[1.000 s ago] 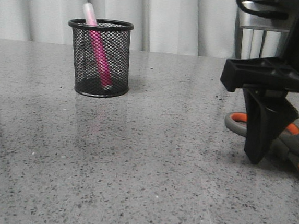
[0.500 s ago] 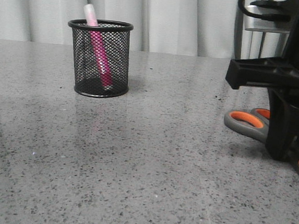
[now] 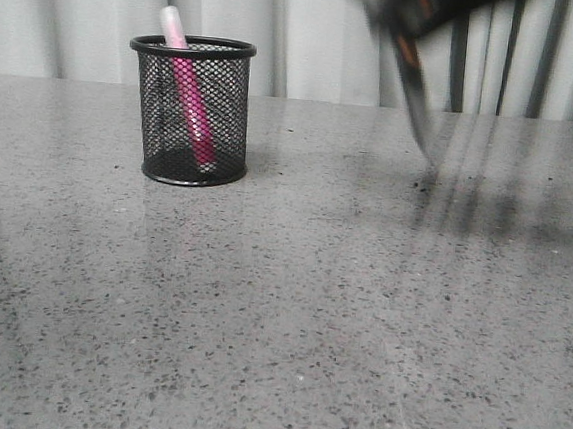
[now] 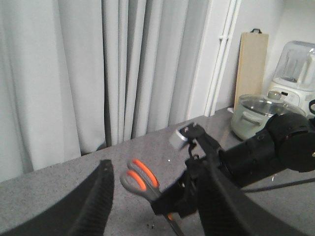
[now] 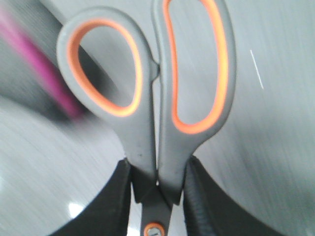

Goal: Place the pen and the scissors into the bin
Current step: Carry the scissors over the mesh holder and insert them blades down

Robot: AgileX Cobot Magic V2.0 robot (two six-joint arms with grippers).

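**Scissors aloft, bin well to the side**

The right fingers point(image 5: 156, 196) clamp the scissors point(image 5: 162, 98) near the pivot, blades hanging down, high above the bench point(image 3: 288, 315). The pen point(image 3: 187, 90) stands in the bin point(image 3: 188, 111), well apart. Left fingers point(image 4: 152, 196) spread, empty. Risks, as I judge: blades catching the rim, tipping the light bin, or jamming against the pen.

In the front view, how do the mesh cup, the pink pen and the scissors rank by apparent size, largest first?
1. Mesh cup.
2. Pink pen, slimmer.
Scissors: not ranked, because they are blurred, cut off by the frame edge and raised, so nearness is unsure.
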